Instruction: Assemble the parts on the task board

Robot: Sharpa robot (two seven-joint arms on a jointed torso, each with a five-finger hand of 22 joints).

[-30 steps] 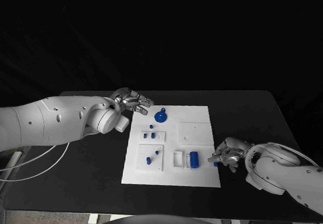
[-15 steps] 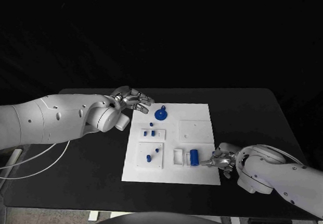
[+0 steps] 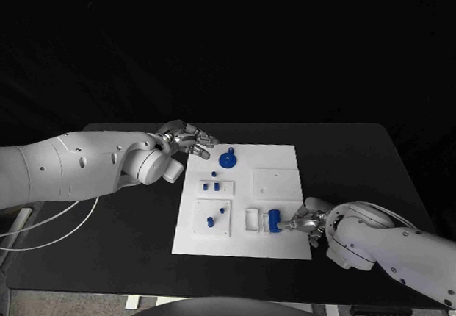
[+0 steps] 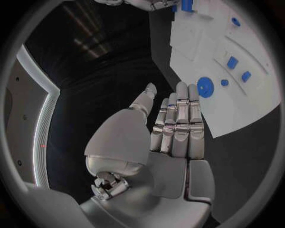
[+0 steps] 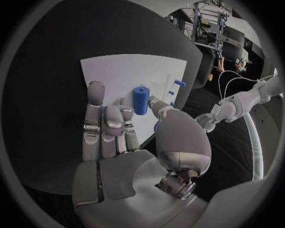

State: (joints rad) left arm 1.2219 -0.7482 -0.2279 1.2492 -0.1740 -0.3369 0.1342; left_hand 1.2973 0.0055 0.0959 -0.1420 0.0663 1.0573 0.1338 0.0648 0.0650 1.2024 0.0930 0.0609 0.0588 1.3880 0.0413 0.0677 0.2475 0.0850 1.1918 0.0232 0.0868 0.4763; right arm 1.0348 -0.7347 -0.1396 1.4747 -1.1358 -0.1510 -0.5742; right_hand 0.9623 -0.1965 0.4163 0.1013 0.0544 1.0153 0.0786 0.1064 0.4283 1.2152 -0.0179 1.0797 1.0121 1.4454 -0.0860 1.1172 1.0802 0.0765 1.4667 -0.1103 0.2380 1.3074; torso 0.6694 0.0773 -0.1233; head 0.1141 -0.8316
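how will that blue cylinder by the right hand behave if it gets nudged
The blue cylinder looks rigid and smooth, so it may slip. Its round body would probably roll if knocked flat. Being small, it is likely light for the right hand beside it.

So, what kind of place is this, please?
Probably a robotics lab test station: a black table holds a white task board with small blue parts, and equipment racks with cables stand behind in the right wrist view.

Contact between right hand (image 3: 306,222) and blue cylinder (image 3: 274,220) too small to tell
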